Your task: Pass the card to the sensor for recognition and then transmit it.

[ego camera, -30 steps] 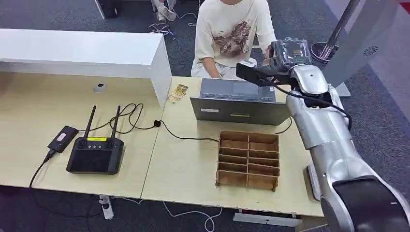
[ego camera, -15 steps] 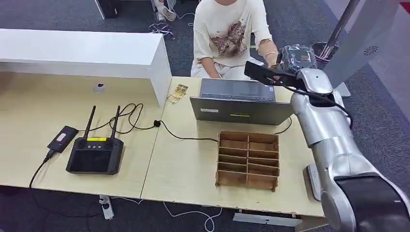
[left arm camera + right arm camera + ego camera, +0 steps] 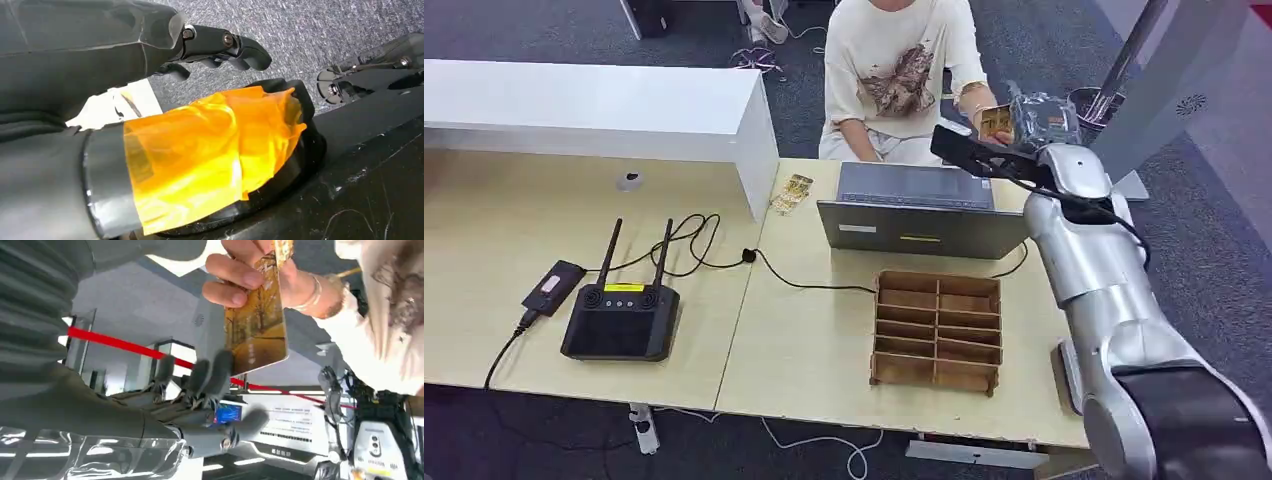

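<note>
The robot's silver right arm is reaching toward one o'clock across the pale wooden table [image 3: 804,350], past the grey open laptop [image 3: 919,215]. Its right hand [image 3: 200,405] is lying open with its dark fingers [image 3: 217,372] spread apart and gripping nothing. The golden picture-printed card [image 3: 257,315] is sitting just above those fingertips, pinched in the hand [image 3: 235,275] of the person in the cream printed T-shirt [image 3: 899,65], who is sitting at twelve o'clock behind the laptop. The left hand [image 3: 220,42] is hanging over grey carpet with its fingers open, holding nothing. At six o'clock from the laptop, the brown wooden compartment tray [image 3: 937,330] is resting on the table. At nine o'clock, the black two-antenna controller [image 3: 622,318] is lying flat.
</note>
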Controlling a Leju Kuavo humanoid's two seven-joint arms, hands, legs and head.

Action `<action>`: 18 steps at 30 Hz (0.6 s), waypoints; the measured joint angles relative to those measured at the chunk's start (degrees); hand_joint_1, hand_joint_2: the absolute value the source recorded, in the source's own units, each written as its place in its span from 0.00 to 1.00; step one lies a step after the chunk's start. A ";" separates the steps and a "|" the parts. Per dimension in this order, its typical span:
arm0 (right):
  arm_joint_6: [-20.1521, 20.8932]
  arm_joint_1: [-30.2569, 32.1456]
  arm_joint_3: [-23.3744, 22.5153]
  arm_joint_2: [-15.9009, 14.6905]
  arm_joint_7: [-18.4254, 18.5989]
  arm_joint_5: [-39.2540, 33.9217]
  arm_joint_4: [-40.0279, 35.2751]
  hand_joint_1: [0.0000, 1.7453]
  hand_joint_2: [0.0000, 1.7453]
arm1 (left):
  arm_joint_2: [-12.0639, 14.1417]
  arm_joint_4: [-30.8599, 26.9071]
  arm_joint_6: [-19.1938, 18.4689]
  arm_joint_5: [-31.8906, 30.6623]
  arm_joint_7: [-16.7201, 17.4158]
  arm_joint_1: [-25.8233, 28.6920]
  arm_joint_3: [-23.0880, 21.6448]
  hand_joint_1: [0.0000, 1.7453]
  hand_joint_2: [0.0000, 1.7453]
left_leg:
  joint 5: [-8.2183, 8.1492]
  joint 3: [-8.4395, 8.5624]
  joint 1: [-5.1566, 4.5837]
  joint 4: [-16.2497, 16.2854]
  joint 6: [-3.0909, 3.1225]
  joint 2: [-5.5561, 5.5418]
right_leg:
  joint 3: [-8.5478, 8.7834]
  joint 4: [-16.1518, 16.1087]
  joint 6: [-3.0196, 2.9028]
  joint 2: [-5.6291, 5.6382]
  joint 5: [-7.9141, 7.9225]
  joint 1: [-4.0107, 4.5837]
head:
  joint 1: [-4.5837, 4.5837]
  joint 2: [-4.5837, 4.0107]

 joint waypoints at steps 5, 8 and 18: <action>-5.21 4.39 -4.97 2.04 -2.87 -3.75 -8.93 0.00 1.00 | -0.13 0.00 0.09 0.00 0.50 -0.01 0.00 0.00 0.00 | 0.00 0.00 0.00 0.00 0.00 -0.06 | 0.00 0.00 0.00 -0.04 -0.01 0.00 | 0.00 0.00; -6.79 7.90 -7.75 3.44 -5.12 -4.47 -17.09 0.00 1.00 | -0.46 0.00 0.20 -0.02 0.61 -0.01 0.00 0.00 0.00 | 0.00 -0.01 0.00 0.00 0.00 -0.11 | -0.01 -0.01 0.00 -0.05 -0.02 0.00 | 0.00 0.00; -7.41 21.04 -13.60 8.44 -16.51 -22.27 -44.54 0.00 1.00 | -0.85 0.00 0.26 0.74 0.79 0.02 0.02 0.00 0.00 | -0.02 -0.03 0.00 -0.01 -0.01 -0.11 | -0.04 -0.02 -0.01 -0.05 -0.03 0.00 | 0.00 0.00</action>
